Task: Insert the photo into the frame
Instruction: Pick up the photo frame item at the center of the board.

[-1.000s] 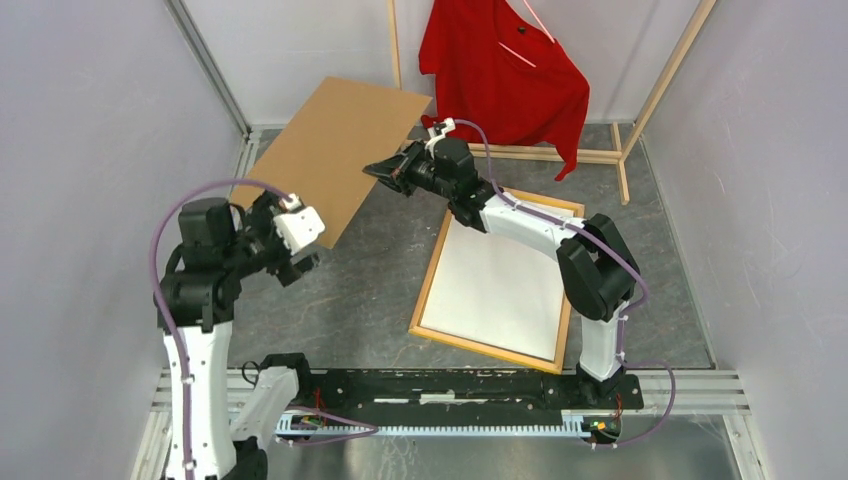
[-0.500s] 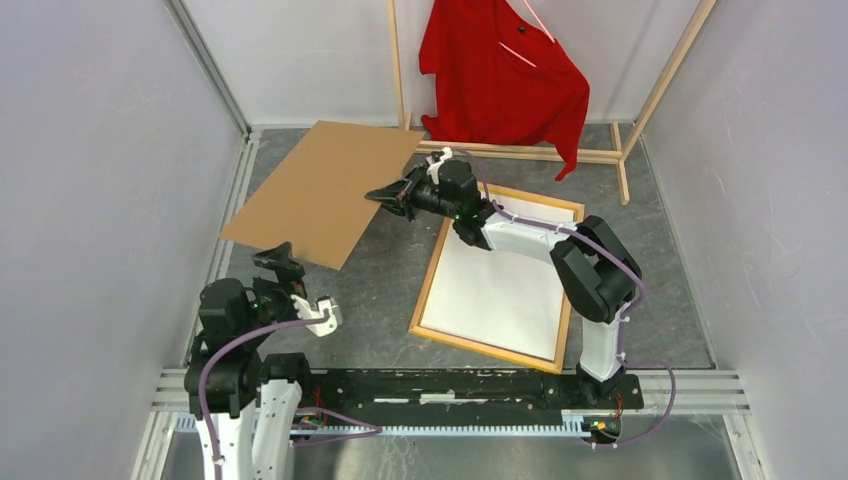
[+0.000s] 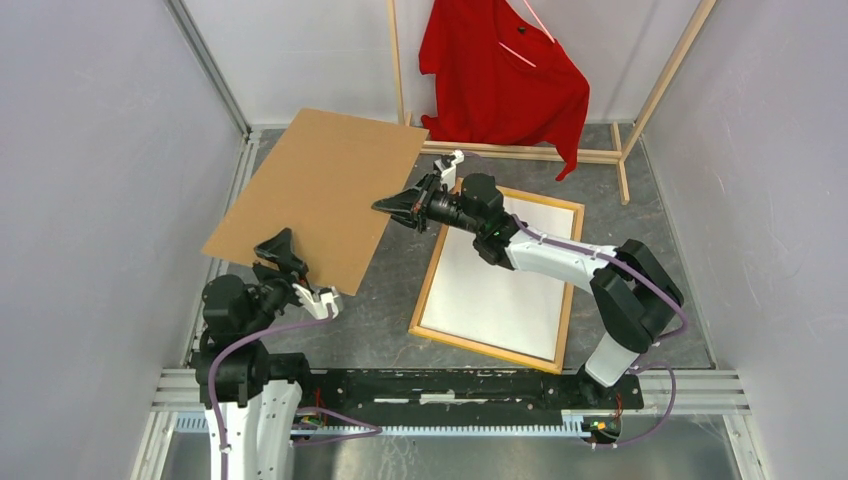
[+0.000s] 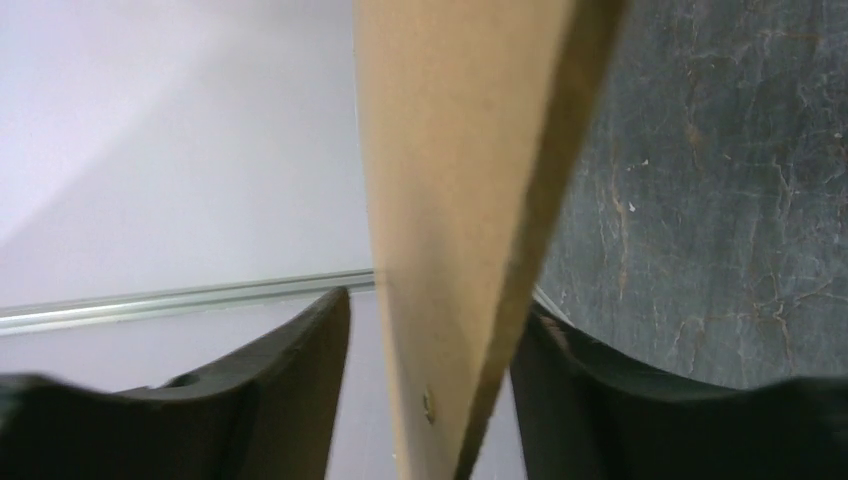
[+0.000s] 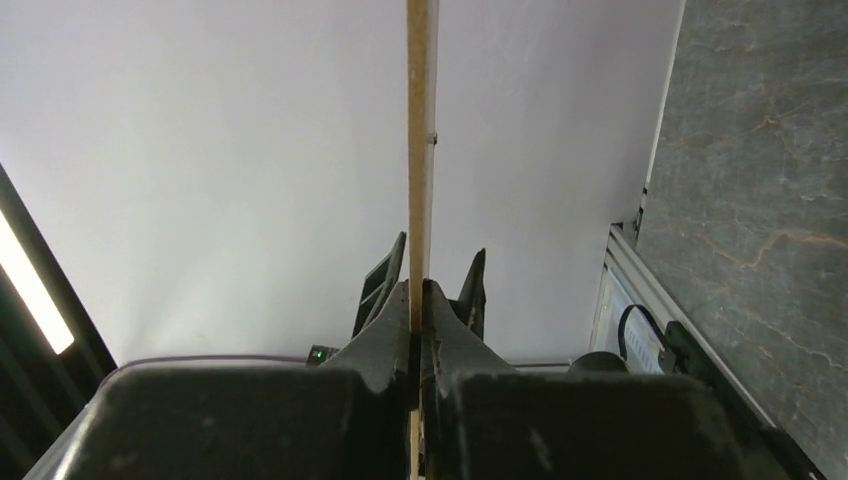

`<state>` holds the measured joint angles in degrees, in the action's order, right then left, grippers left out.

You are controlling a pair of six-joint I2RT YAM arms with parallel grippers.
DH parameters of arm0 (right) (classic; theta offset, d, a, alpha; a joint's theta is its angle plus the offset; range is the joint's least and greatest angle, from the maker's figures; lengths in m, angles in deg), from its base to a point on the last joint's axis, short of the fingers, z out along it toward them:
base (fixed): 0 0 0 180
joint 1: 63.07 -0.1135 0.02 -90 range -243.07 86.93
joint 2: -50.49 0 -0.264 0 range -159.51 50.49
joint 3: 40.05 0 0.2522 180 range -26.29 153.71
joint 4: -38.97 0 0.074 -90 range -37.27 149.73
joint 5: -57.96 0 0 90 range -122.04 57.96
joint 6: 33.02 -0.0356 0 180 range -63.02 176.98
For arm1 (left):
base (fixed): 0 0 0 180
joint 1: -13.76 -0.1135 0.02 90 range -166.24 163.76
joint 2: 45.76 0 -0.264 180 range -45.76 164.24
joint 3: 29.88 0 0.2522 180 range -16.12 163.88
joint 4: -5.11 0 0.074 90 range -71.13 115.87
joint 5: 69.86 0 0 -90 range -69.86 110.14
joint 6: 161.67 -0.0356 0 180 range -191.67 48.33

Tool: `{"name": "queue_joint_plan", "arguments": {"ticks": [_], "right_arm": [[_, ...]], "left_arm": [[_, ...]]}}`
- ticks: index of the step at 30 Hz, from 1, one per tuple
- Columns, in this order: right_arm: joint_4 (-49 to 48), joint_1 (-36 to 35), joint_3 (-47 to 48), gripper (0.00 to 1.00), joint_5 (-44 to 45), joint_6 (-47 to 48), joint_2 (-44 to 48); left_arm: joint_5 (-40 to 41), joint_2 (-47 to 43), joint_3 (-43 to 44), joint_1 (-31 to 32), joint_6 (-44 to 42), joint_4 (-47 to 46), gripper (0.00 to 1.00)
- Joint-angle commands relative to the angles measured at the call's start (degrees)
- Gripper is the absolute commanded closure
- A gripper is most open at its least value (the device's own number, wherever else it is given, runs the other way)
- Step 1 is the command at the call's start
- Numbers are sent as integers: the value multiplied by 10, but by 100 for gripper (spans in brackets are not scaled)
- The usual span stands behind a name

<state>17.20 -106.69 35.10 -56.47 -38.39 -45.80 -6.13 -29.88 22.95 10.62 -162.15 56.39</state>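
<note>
The frame (image 3: 487, 350) lies wood-back up right of centre, and the photo (image 3: 495, 285) rests inside it with its white reverse showing. A brown backing board (image 3: 315, 195) hangs tilted above the table on the left. My right gripper (image 3: 388, 205) is shut on the board's right edge; in the right wrist view the thin board edge (image 5: 421, 120) runs up from my right gripper (image 5: 416, 300). My left gripper (image 3: 275, 255) straddles the board's near edge. In the left wrist view the board (image 4: 450, 200) passes between the fingers of my left gripper (image 4: 430, 340), with a gap at the left finger.
A red shirt (image 3: 505, 75) hangs on a wooden rack (image 3: 520, 152) at the back. Grey walls close in both sides. A metal rail (image 3: 450, 385) carrying the arm bases runs along the near edge.
My left gripper turned at the board's near edge, its jaws narrowing around it. The board swung nearer; my right gripper shifted nearer, still gripping.
</note>
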Motion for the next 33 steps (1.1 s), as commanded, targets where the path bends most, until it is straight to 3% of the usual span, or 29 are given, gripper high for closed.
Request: {"name": "queue_joint_plan", "arguments": {"ticks": [1,8,10,12,16,21,24,29,33], "right_arm": [[-86,-26,5,100,-16,-11,35],[-69,-40,-1,99,-26,9,46],[-56,-40,1,83,-43,31,44],[-37,-34,9,69,-72,73,47],[122,-7,45,35,-134,244,72],[461,41,146,5,-160,625,105],[636,41,233,2,-64,864,130],[562,28,163,2,40,1094,238],[451,6,29,2,-2,1299,323]], "left_arm": [[-30,6,13,-1,29,-46,40],[-23,13,18,-1,38,-57,86],[-19,9,13,-1,50,-84,96],[-17,7,12,-1,61,-99,98],[-28,17,30,-1,83,-93,98],[-49,50,76,-1,100,-33,98],[-67,79,104,-1,103,10,98],[-109,112,151,-1,91,71,98],[-132,137,193,-1,80,122,98]]}}
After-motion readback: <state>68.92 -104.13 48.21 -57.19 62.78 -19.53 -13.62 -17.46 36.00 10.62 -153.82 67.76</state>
